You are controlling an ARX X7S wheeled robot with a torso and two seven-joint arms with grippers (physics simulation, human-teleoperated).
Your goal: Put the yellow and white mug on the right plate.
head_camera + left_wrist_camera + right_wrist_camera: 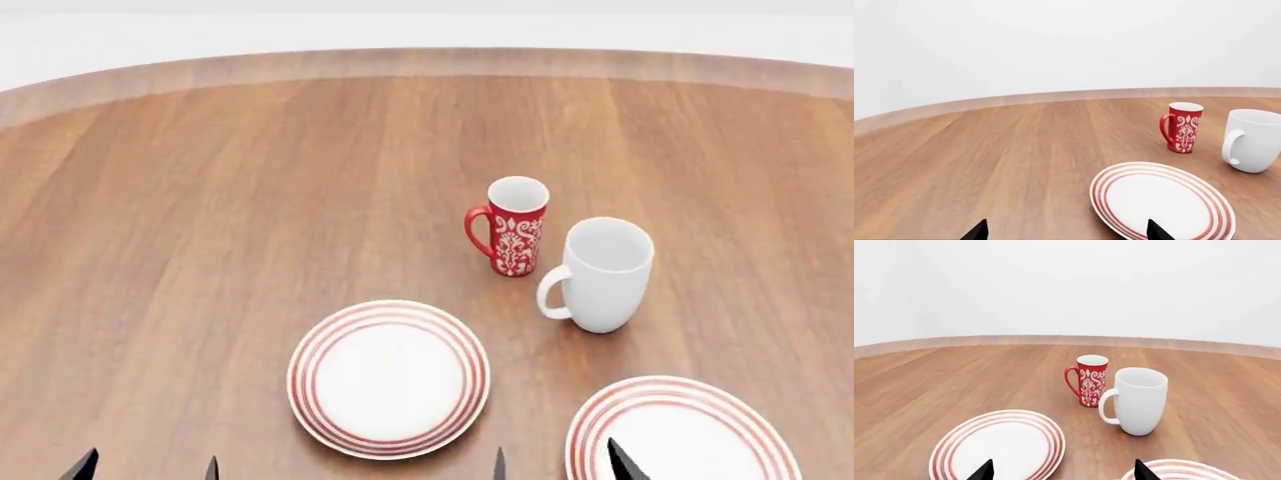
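The yellow and white mug is out of view in all three views. The right plate [683, 432], white with red rings, lies at the near right of the wooden table; its rim also shows in the right wrist view [1182, 470]. My right gripper [561, 465] is open and empty, low over the gap between the two plates [1063, 471]. My left gripper [147, 468] is open and empty at the near left, with the left plate's edge by one fingertip [1067, 231].
The look-alike left plate [388, 377] lies near the middle front. A slim red patterned mug [514, 225] and a larger white mug [603, 272] stand upright side by side behind the plates. The table's curved far edge [427, 62] runs across the back.
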